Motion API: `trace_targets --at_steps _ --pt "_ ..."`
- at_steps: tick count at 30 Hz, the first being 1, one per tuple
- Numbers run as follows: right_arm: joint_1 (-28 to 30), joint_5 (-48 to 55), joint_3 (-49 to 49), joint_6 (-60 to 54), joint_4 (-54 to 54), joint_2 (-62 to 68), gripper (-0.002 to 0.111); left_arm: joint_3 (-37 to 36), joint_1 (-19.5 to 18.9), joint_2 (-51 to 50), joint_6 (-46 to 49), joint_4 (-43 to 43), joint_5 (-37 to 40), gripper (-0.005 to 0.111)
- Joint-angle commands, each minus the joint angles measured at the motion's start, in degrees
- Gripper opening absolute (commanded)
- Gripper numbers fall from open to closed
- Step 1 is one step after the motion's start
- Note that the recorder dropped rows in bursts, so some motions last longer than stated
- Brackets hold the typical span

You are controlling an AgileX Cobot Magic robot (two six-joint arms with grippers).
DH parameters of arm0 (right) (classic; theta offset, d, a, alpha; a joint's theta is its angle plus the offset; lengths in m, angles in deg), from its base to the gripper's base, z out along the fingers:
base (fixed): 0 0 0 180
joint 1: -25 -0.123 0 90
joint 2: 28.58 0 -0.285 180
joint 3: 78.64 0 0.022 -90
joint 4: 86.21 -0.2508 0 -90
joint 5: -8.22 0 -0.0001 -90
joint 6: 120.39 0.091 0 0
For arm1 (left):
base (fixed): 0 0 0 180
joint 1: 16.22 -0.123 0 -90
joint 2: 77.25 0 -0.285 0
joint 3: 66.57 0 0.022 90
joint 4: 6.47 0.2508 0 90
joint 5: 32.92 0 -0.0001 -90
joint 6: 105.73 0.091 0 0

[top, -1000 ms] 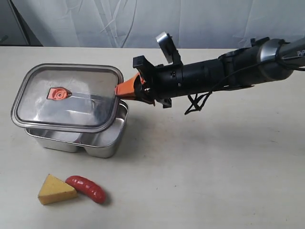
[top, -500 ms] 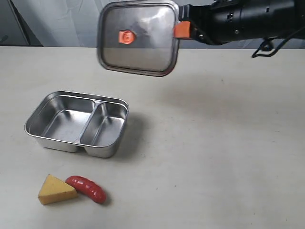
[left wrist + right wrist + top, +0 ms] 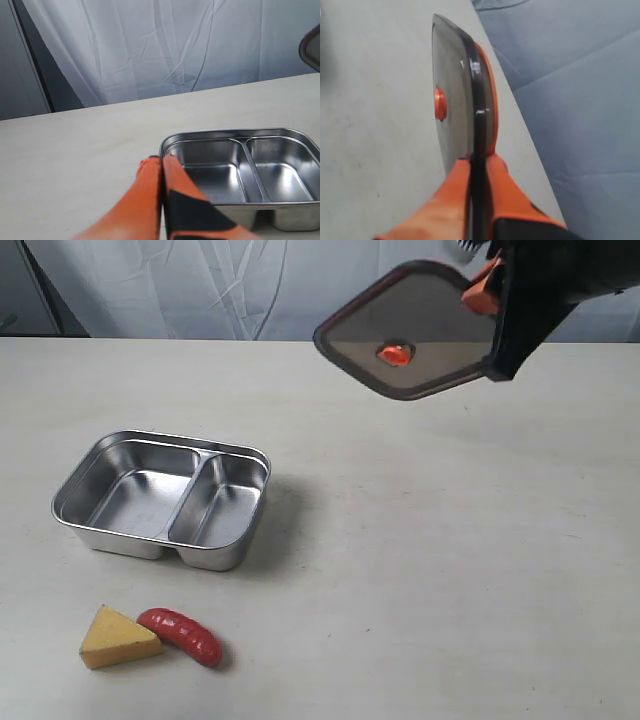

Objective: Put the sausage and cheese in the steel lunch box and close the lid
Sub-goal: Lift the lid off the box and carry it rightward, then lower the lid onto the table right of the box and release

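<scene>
- Left gripper [image 3: 161, 162]: orange fingers pressed flat together, nothing between them. It is out of the exterior view. Its own camera shows the steel lunch box [image 3: 205, 552] just ahead of the fingertips.
- Cheese [image 3: 118, 638]: on the table [image 3: 450, 570], near left corner. The wedge's long axis runs left to right and its tip points right, at the sausage.
- Sausage [image 3: 180, 634]: just right of the cheese, close enough that I cannot tell whether they touch. Its long axis slants from far-left to near-right. Both pieces lie nearer than the box and outside it.
- Steel lunch box: open and empty, left of centre. Its long axis runs left to right, with the larger compartment on the left and the smaller on the right.
- Lid [image 3: 420, 325]: in the air at the far right, well apart from the box, tilted with its orange valve [image 3: 393, 353] in view.
- Right gripper [image 3: 478, 165]: pinching the lid by one edge.
- Judgement: the food is to the left, near side, and only the left arm is free, so the pick-up would fall to it. A grasp across the sausage's slanted axis looks best.
</scene>
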Motion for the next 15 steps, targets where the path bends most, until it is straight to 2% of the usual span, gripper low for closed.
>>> trace_targets --at_steps 1,9,15 --pt "-6.5 1.7 -1.9 2.4 11.7 0.1 -0.001 -0.2 0.3 0.4 -0.1 0.0 -0.4 0.0" --pt "-15.2 4.8 -8.6 26.4 35.0 3.1 -0.001 -0.2 0.3 0.4 -0.1 0.0 -0.4 0.0" --pt "-19.8 4.6 -11.7 32.5 36.7 4.4 -0.001 -0.2 0.3 0.4 -0.1 0.0 -0.4 0.0"
